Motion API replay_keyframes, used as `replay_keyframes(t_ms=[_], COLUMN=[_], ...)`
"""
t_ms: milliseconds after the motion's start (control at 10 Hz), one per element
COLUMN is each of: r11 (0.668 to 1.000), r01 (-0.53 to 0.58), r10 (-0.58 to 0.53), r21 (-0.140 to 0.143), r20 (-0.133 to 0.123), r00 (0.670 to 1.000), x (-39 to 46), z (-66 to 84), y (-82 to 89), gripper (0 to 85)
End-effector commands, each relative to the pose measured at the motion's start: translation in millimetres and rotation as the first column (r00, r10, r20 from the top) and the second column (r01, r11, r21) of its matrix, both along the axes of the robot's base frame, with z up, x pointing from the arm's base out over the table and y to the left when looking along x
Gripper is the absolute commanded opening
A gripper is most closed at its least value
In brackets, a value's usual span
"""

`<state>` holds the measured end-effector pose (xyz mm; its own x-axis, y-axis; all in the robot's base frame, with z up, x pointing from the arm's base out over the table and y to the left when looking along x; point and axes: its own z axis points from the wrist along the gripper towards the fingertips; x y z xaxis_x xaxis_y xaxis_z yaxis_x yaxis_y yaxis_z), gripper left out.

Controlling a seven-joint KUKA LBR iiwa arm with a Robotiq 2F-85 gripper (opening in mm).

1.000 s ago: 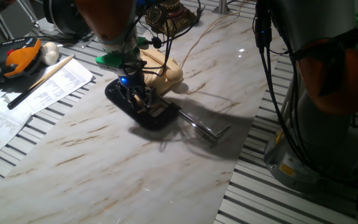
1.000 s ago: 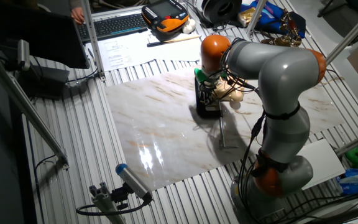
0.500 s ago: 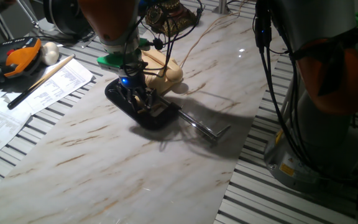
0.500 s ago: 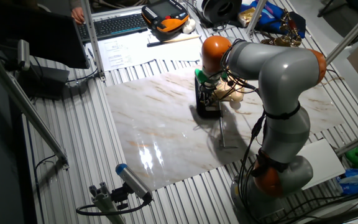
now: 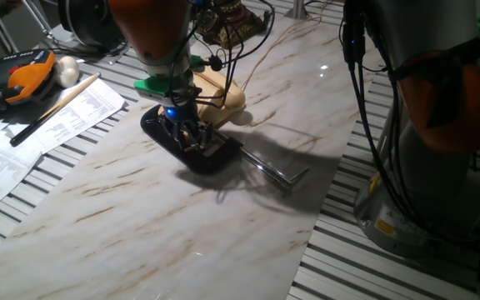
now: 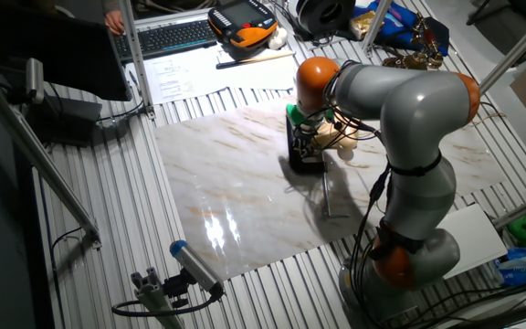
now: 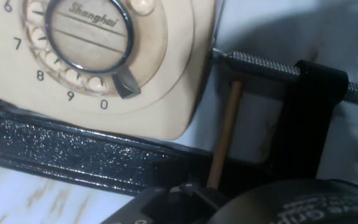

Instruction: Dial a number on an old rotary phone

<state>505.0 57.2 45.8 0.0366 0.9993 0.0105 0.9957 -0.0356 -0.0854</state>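
Observation:
The old rotary phone (image 5: 223, 97) is cream-beige and stands at the far side of the marble board (image 5: 140, 225). It also shows in the other fixed view (image 6: 341, 139). In the hand view its round dial (image 7: 89, 46) fills the upper left, labelled "Shanghai". A black C-clamp (image 7: 309, 118) with a steel screw rod (image 5: 273, 172) lies at the phone's front. My gripper (image 5: 186, 133) hangs low over the clamp, just in front of the phone, part open near a thin wooden stick (image 7: 224, 134). The stick's tip lies right of the phone's body, off the dial.
Papers (image 5: 48, 121), a long wooden rod (image 5: 57, 104), an orange-black pendant (image 5: 23, 75) and a white ball (image 5: 65, 71) lie at the left. A keyboard (image 6: 167, 37) is at the far edge. My arm's base (image 6: 409, 260) stands beside the board.
My hand has shifted slightly sideways above the clamp. The phone and the clamp have not moved.

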Motion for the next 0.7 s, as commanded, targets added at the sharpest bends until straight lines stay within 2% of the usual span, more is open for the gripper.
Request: replay_keyframes(t_ms=[0, 200, 300, 600], r11=[1.000, 1.000, 1.000, 1.000], r01=[0.003, 0.006, 0.006, 0.027], r10=[-0.003, -0.006, -0.006, -0.028], r21=[0.000, 0.001, 0.004, 0.009], r20=[0.001, 0.013, 0.016, 0.026], r00=[1.000, 1.000, 1.000, 0.999], x=[-0.4, -1.4, -1.6, -4.8], z=[-0.9, -4.1, -4.1, -1.6], y=[0.1, -0.4, -1.9, -2.3], gripper=[51.0, 51.0, 34.0, 34.0])
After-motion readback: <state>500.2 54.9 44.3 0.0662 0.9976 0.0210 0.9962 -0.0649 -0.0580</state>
